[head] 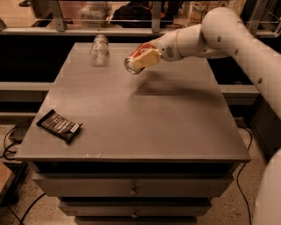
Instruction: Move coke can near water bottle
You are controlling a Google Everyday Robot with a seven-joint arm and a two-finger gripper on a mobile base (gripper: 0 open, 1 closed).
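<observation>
The coke can (pixel 134 61) is red-orange with a silver end. It lies tilted in my gripper (pixel 141 58), held above the far middle of the grey table (pixel 131 114). The gripper's pale fingers (pixel 148 58) are shut on the can. The water bottle (pixel 99 49) is clear and crinkled and stands on the table's far left part, a short way left of the can. My white arm (pixel 219 33) reaches in from the upper right.
A dark flat snack wrapper (pixel 59 125) lies near the table's front left edge. Drawers (pixel 131 189) sit under the tabletop. A rail and clutter (pixel 131 13) run behind the table. Cables (pixel 11 145) lie on the floor at the left.
</observation>
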